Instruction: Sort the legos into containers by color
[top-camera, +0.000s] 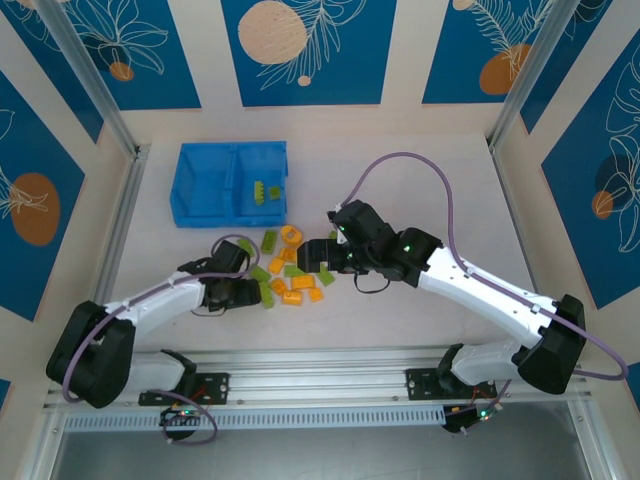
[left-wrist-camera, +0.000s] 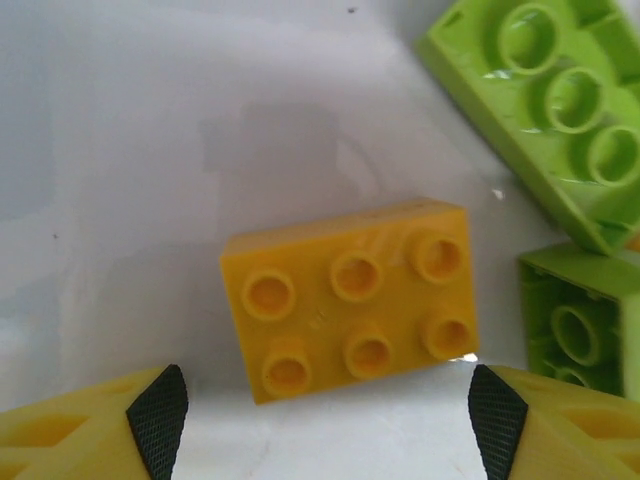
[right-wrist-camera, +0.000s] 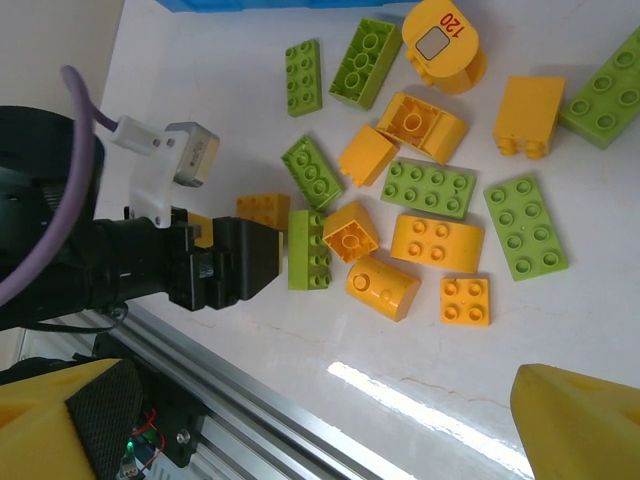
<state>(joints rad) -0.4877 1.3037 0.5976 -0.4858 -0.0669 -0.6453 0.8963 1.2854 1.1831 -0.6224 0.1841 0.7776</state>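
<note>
The L arm (top-camera: 150, 300) reaches low across the white tabletop (top-camera: 340, 325) to the near-left edge of the scatter. The L pincer (top-camera: 262, 293) is open. In its wrist view the black pads (left-wrist-camera: 157, 415) stand wide apart, w/ an orange-yellow 2x3 brick (left-wrist-camera: 350, 300) lying studs-up on the tabletop just ahead of the gap, touching neither pad. Two lime green bricks (left-wrist-camera: 560, 110) crowd that view's right edge.

Next out are the legos (top-camera: 290, 272), orange-yellow and lime green mixed. They lie loose on the tabletop between the two pincers, some touching ea. other. Among them is a round orange-yellow piece (right-wrist-camera: 440, 45) w/ "120" on its end label.

The R pincer (top-camera: 310, 256) hangs over the far-right side of the scatter. It's spread wide too, gripping nothing, w/ its yellow fingers (right-wrist-camera: 580, 425) at opposite bottom corners of its wrist view.

Farthest back, to the left, sits the bright blue bin (top-camera: 190, 185), apart from the scatter, w/ two compartments side by side and a divider between. A few lime green pieces (top-camera: 265, 190) lie in the right-hand compartment.
</note>
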